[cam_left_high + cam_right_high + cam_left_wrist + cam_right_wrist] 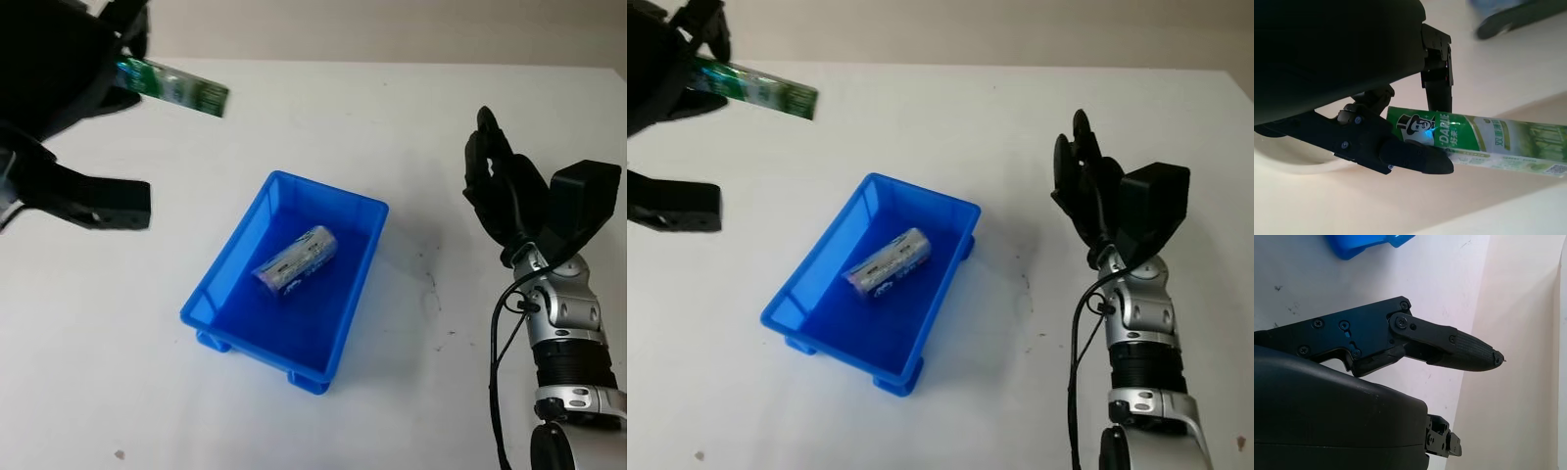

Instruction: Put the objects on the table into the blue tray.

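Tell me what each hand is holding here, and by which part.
The left hand grips the green toothpaste box by one end, raised beyond the blue tray. The right hand, right of the tray, is open.

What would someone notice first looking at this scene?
The blue tray at the table's middle, with a small cylindrical pack lying inside it. Then the left hand, raised at far left and gripping a green toothpaste box. The right hand is open at right.
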Robot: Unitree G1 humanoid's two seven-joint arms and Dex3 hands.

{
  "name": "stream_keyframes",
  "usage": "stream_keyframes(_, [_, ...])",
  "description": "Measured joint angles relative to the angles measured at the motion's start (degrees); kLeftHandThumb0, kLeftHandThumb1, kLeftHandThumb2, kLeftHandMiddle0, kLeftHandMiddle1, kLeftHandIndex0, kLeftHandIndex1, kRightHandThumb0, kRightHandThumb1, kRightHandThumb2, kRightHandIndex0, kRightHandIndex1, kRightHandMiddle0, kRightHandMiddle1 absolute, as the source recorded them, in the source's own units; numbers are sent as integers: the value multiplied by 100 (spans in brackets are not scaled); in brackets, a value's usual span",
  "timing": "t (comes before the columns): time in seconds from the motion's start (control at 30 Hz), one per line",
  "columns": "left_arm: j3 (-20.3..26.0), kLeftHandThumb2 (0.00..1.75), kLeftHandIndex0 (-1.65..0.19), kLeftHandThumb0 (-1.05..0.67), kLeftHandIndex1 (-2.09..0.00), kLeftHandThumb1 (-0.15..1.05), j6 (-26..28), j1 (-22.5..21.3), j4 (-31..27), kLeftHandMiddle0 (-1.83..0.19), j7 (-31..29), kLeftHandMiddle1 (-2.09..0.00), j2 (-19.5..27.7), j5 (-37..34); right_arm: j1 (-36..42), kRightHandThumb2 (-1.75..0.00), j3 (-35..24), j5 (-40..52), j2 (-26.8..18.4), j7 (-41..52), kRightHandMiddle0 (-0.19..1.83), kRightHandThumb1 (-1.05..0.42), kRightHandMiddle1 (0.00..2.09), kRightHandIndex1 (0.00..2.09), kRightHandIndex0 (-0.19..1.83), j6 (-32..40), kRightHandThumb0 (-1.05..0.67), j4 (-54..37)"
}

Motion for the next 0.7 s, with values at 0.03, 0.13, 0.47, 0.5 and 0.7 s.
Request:
stream_keyframes(0.03, [9,34,-30,-42,-206,105,-54,102,-215,-73,-174,-209,-38,-91,2,-70,9,-5,1,-11,-19,-105,0,0,-19,4,-71,-6])
stream_keyframes(0.13, [47,30,-50,-41,-209,105,-215,382,-845,-85,-694,-209,-120,-339,7,-70,13,1,2,-26,-19,-105,0,0,-19,4,-71,-16])
stream_keyframes(0.47, [84,27,-46,-39,-209,105,-403,924,-1839,-97,-2393,-209,-444,-1262,30,-71,14,40,4,8,-19,-105,0,0,-19,1,-71,-21])
stream_keyframes(0.5, [83,24,-47,-39,-209,105,-467,945,-1839,-98,-2435,-209,-472,-1259,39,-71,14,41,4,9,-19,-105,0,0,-19,1,-71,-22])
stream_keyframes(0.7, [75,24,-64,-40,-209,105,-709,961,-1777,-102,-2525,-209,-660,-1120,101,-71,13,54,4,50,-19,-105,0,0,-19,1,-71,-32])
